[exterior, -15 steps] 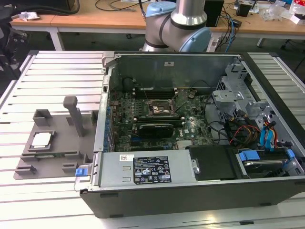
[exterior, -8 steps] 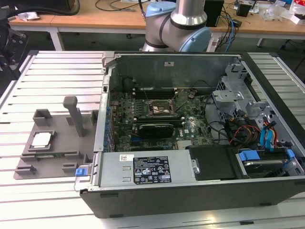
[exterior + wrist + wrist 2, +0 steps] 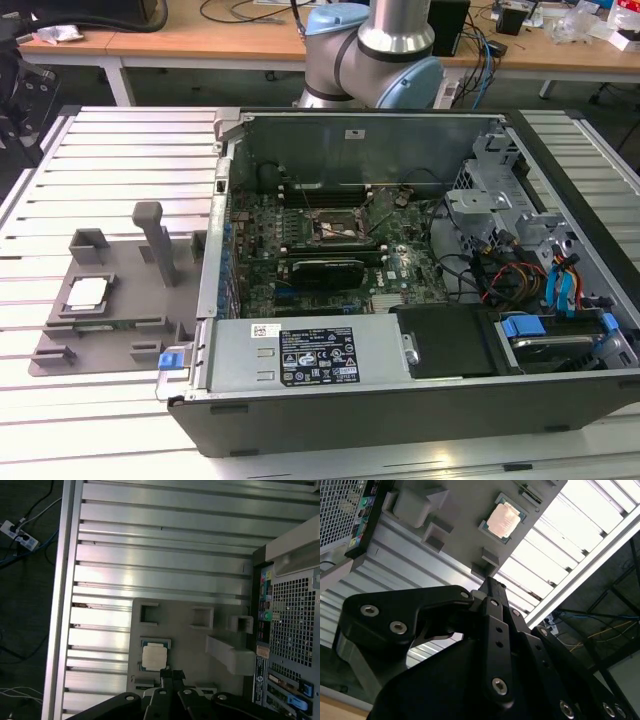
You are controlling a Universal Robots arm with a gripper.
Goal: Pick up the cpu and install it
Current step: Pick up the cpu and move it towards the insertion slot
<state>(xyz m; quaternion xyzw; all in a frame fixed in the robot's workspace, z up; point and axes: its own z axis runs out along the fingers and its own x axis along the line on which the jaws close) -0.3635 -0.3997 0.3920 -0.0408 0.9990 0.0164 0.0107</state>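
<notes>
One cpu lies on the grey fixture plate, claw shut

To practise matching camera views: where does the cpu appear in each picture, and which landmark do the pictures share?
Exterior view: the cpu lies on the grey fixture plate, to the exterior view's left of the computer case.
Second wrist view: the cpu sits in the plate's square recess.
First wrist view: the cpu, same recess.
Shared landmark: the plate's tall post.
</notes>
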